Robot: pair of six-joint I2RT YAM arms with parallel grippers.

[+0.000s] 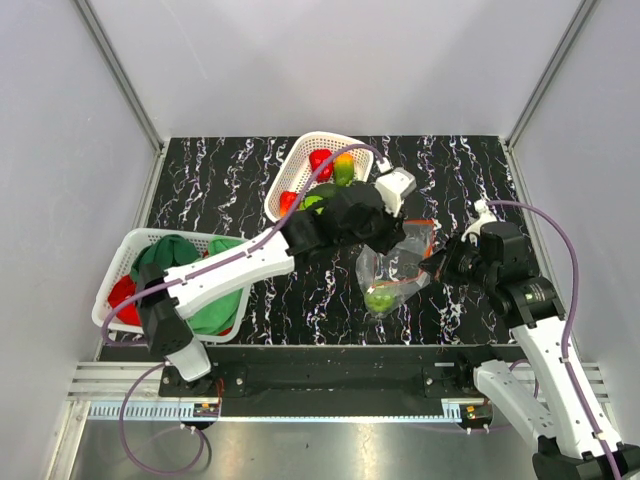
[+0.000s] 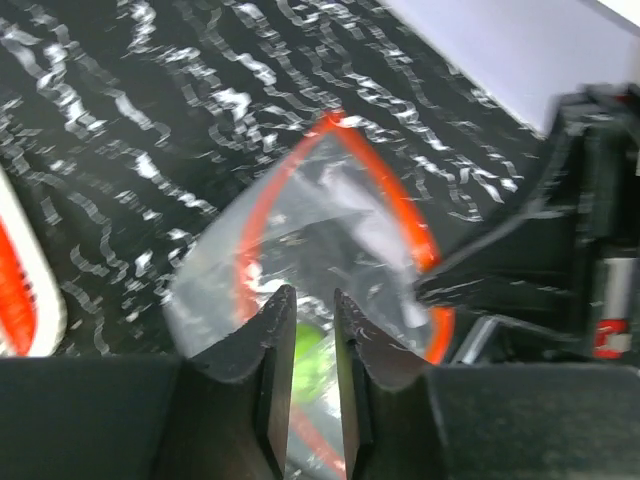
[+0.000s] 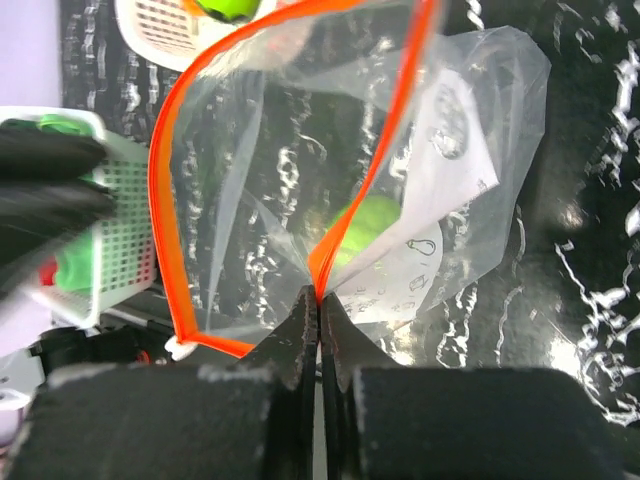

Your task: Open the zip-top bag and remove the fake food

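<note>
The clear zip-top bag point(image 1: 398, 262) hangs just above the table's middle, its red-orange zip mouth point(image 3: 170, 200) pulled wide open. One green round piece of fake food point(image 1: 380, 298) lies in its bottom and shows in the right wrist view point(image 3: 372, 222). My right gripper point(image 1: 438, 265) is shut on the zip strip point(image 3: 318, 298). My left gripper point(image 1: 392, 243) hovers over the mouth point(image 2: 312, 300), its jaws a narrow gap apart and empty, with the green piece point(image 2: 308, 345) beyond them. More fake food point(image 1: 330, 165) lies in the back basket.
A white mesh basket point(image 1: 300, 150) stands at the back centre with red, orange and green pieces in it. A second white basket point(image 1: 125, 255) at the left holds green and red cloths. Grey walls close the table in on three sides.
</note>
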